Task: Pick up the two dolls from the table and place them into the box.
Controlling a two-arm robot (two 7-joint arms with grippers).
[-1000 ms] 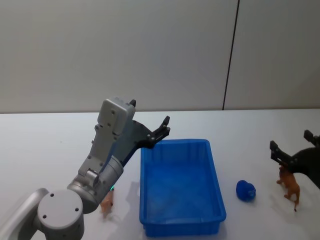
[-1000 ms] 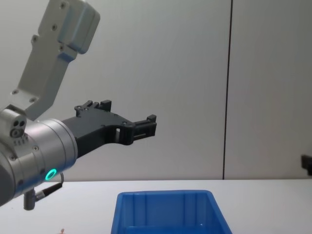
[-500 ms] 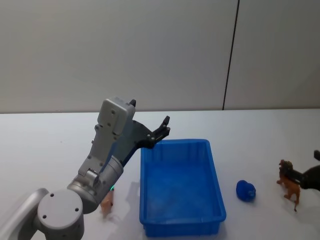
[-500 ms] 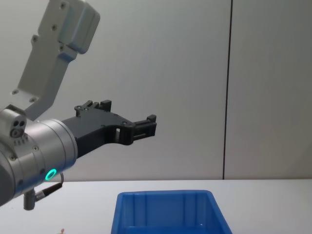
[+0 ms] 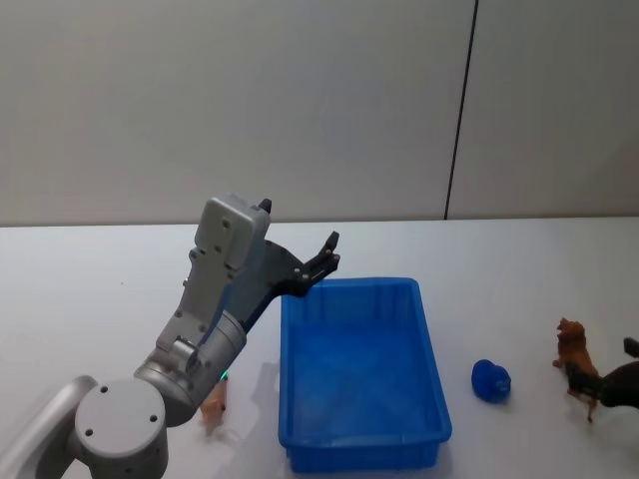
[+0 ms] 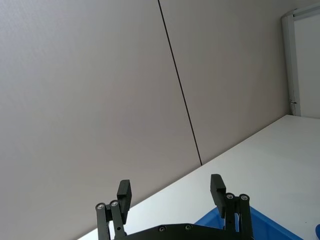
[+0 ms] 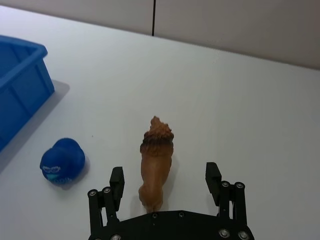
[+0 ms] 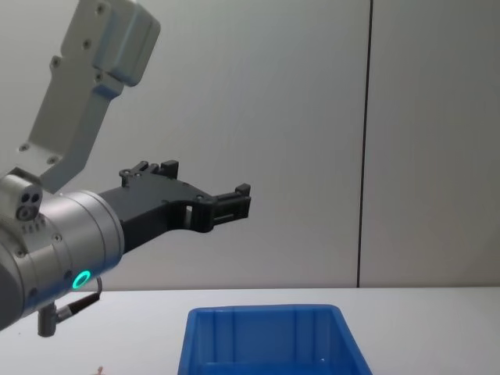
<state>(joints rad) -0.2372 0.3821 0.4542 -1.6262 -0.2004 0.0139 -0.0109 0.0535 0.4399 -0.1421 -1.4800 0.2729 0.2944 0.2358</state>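
Note:
A brown lion doll (image 5: 576, 360) stands on the white table (image 5: 519, 269) at the far right. My right gripper (image 5: 611, 379) is open just behind it, and in the right wrist view the lion doll (image 7: 156, 162) has its rear between the spread fingers of the right gripper (image 7: 165, 180), untouched. A blue doll (image 5: 490, 380) lies between the lion and the blue box (image 5: 431, 369); the blue doll (image 7: 62, 161) is also in the right wrist view. My left gripper (image 5: 324, 261) hangs open and empty in the air above the box's far left corner.
A small orange figure (image 5: 213, 404) stands on the table left of the box, partly behind my left arm. The blue box (image 8: 266, 314) holds nothing that I can see. A grey wall runs along the table's far edge.
My right gripper has drawn back from above the lion doll toward the right front edge and now sits lower behind it. The lion, the blue doll and the left arm have not moved.

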